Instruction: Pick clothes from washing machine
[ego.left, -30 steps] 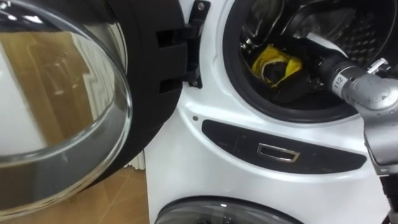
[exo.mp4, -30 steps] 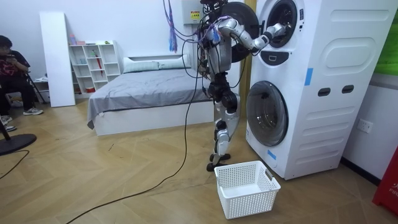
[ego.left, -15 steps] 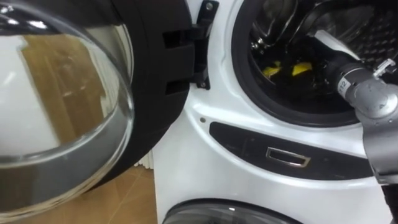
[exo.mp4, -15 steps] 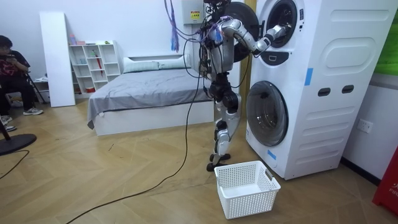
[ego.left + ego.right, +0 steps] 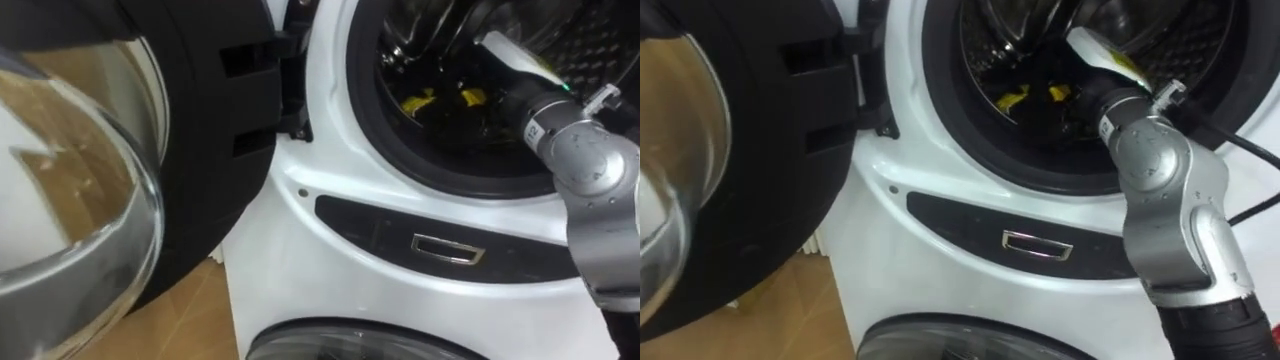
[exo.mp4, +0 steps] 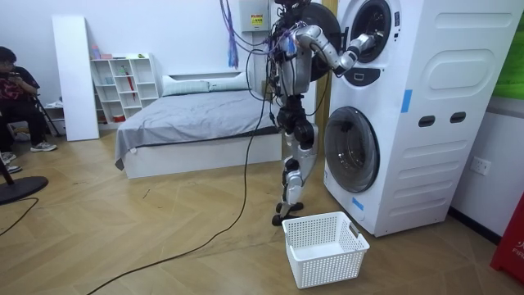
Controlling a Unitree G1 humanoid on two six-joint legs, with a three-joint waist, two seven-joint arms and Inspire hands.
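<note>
Our right hand (image 5: 497, 104) sits deep inside the drum (image 5: 400, 42) of the upper washing machine (image 5: 330, 230), fingers lost in the drum's dark, grip unreadable, with yellow cloth (image 5: 420, 100) showing just left of them, low in the drum.

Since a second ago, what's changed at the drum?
The yellow cloth showed as one broad patch. Now only two small scraps of it show, with the right hand dark over it inside the drum. Whether the hand grips it cannot be told. The camera itself shifted a little. Unchanged: the right arm reaching in, the door swung open, the white basket on the floor.
</note>
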